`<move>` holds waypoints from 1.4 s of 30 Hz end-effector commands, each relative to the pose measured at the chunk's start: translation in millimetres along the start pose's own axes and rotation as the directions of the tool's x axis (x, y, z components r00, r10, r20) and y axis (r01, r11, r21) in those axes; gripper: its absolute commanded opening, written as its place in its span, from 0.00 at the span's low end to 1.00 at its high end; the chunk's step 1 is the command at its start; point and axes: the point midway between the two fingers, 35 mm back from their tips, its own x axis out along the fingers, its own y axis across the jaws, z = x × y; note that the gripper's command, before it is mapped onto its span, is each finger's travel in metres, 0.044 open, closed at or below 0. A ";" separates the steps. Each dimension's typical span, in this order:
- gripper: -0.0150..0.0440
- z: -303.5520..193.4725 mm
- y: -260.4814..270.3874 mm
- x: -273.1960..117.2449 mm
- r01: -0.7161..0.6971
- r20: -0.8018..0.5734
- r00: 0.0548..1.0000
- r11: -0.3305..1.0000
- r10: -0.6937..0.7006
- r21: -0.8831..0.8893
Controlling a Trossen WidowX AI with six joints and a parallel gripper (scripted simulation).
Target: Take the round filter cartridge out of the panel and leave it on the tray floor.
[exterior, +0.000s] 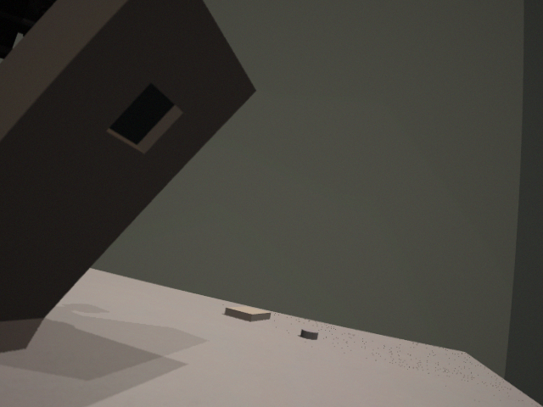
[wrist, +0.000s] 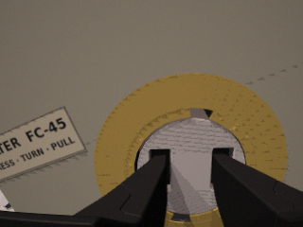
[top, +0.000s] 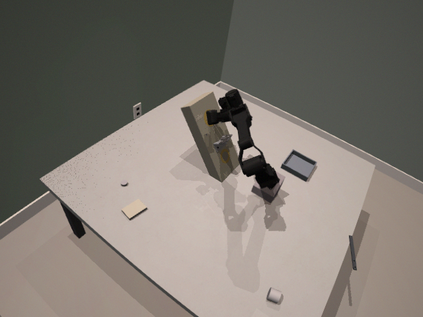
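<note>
The pale round cartridge (wrist: 189, 134) sits in the panel (top: 205, 102) (exterior: 87, 197) (wrist: 142, 38) inside a yellow ring (wrist: 114, 142), with two dark slots on its face. My gripper (top: 207, 117) (wrist: 188, 163) is at the upper part of the leaning panel, facing the cartridge. Its fingers are partly open, one fingertip over each slot, with nothing gripped between them. The fingertips cover the lower parts of the slots; whether they reach inside, I cannot tell. The grey tray (top: 299, 165) lies on the table to the right of the arm's base and is empty.
A grey plate (top: 222, 142) stands off the panel below the gripper, near a second yellow ring (top: 225, 156). A label (wrist: 43, 142) is left of the cartridge. A tan block (top: 134, 209) (exterior: 248, 313), a small disc (top: 124, 183) (exterior: 309, 334) and a white cylinder (top: 274, 295) lie on the table.
</note>
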 end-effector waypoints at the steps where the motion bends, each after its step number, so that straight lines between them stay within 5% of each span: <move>1: 0.41 -0.4 -0.6 2.6 0.002 0.000 1.000 1.000 -0.002 0.006; 20: 0.41 -0.4 -0.5 8.1 0.002 0.000 1.000 1.000 -0.002 0.006; 33: 0.25 0.3 -0.4 4.8 -0.004 0.001 1.000 1.000 0.004 0.000; 42: 0.25 -0.3 -0.5 9.8 0.001 0.000 1.000 0.965 -0.001 -0.261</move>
